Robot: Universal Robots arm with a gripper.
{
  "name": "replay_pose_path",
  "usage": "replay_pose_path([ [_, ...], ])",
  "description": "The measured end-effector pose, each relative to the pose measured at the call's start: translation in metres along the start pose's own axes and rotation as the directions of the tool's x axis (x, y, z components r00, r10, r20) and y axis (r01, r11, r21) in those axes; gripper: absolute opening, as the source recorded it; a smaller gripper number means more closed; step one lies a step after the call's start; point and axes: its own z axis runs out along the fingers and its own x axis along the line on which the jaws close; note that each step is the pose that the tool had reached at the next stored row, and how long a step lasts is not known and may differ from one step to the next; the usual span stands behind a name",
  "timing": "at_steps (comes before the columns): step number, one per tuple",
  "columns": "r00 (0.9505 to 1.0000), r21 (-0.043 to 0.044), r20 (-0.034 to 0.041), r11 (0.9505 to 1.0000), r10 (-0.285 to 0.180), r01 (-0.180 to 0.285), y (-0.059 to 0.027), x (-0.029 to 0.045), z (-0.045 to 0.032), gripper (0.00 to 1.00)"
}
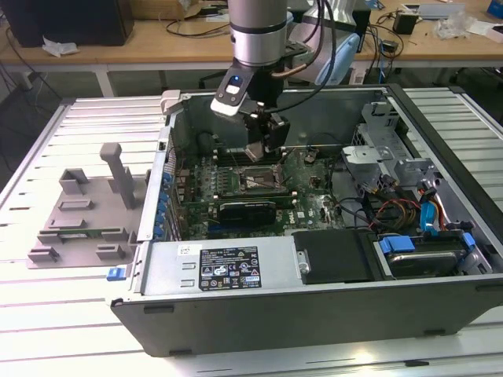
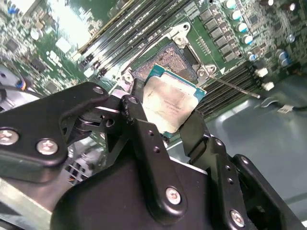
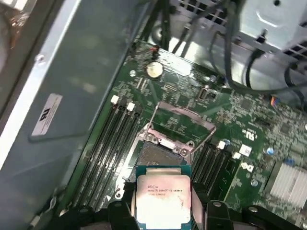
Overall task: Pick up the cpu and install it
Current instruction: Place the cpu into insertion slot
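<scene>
My gripper (image 1: 260, 148) hangs inside the open computer case (image 1: 236, 271), shut on the cpu (image 1: 258, 151). In both wrist views the cpu (image 2: 169, 104) (image 3: 163, 199) is a square chip with a silver top and a teal edge, held by two opposite edges between the black fingers (image 2: 144, 132). It hovers just above the bare socket (image 2: 168, 60) (image 3: 156, 154) on the green motherboard (image 3: 249, 124). The socket's metal load frame (image 3: 184, 120) stands open. In the exterior view the socket (image 1: 255, 180) lies right below the chip.
Memory slots (image 3: 108, 139) flank the socket. A long black expansion card (image 1: 247, 210) sits in front of it. Drive cages and cables (image 1: 401, 196) fill the case at the exterior view's right. A grey plastic fixture (image 1: 86, 208) stands on the table at that view's left.
</scene>
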Motion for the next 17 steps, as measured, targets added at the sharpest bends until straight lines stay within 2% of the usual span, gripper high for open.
replay_pose_path([
  [2,0.9981,0.0003,0.0029,0.9981,0.062,-0.062,0.0,0.0,0.0002,0.55],
  [5,0.9873,0.0004,0.0076,0.9873,0.159,-0.159,0.0,0.0,0.0006,0.55],
  [7,0.9744,0.0003,0.0108,0.9745,0.224,-0.224,0.0,0.0,0.0009,0.55],
  [9,0.9652,0.0001,0.0126,0.9653,0.261,-0.261,0.0,0.0,0.001,0.55],
  [11,0.9438,-0.0005,0.0159,0.9439,0.33,-0.33,0.0,0.0,0.0015,0.55],
  [13,0.9323,-0.0007,0.0177,0.9324,0.361,-0.361,-0.0001,0.0,0.0019,0.55],
  [17,0.9313,-0.0089,0.0184,0.9315,0.364,-0.364,-0.0003,0.0,0.0059,0.55],
])
